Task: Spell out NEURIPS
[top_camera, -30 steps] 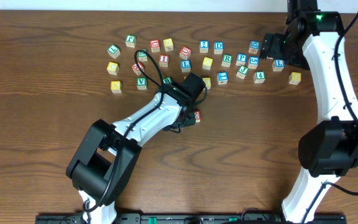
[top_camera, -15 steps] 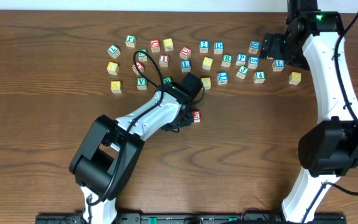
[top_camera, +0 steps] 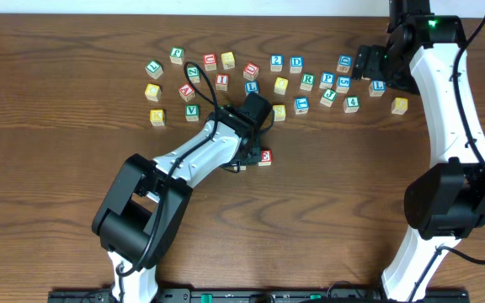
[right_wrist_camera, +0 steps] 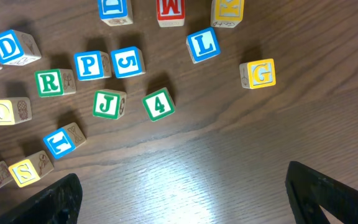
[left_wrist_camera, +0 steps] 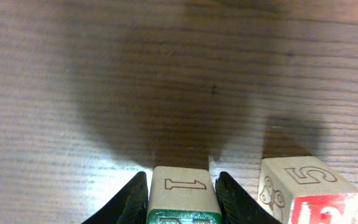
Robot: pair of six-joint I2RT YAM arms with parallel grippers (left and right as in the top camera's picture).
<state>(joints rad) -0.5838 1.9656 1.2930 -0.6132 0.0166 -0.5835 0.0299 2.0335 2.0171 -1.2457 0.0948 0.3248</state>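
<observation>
My left gripper [left_wrist_camera: 181,177] is shut on a pale wooden cube [left_wrist_camera: 182,191] with a green front face, its letter cut off by the frame, and an outlined 1 on top. Just right of it stands a red-faced cube [left_wrist_camera: 306,194] with an outlined 5 on top. From overhead, the left gripper [top_camera: 246,154] sits beside that red cube [top_camera: 264,156] below the scattered letters, and the held cube is hidden. My right gripper [right_wrist_camera: 191,199] hangs open over bare wood. Green R [right_wrist_camera: 50,83], blue P [right_wrist_camera: 91,65] and blue T [right_wrist_camera: 61,142] lie ahead of it.
Other cubes lie near the right gripper: blue 5 [right_wrist_camera: 128,62], green J [right_wrist_camera: 107,104], green 4 [right_wrist_camera: 159,104], blue L [right_wrist_camera: 204,45], yellow G [right_wrist_camera: 258,73], blue D [right_wrist_camera: 8,48]. The overhead view shows more cubes spread in a band across the far table [top_camera: 74,168].
My left gripper's jaws have closed onto the green-faced cube and its wrist has shifted slightly forward. The right arm has not moved.
</observation>
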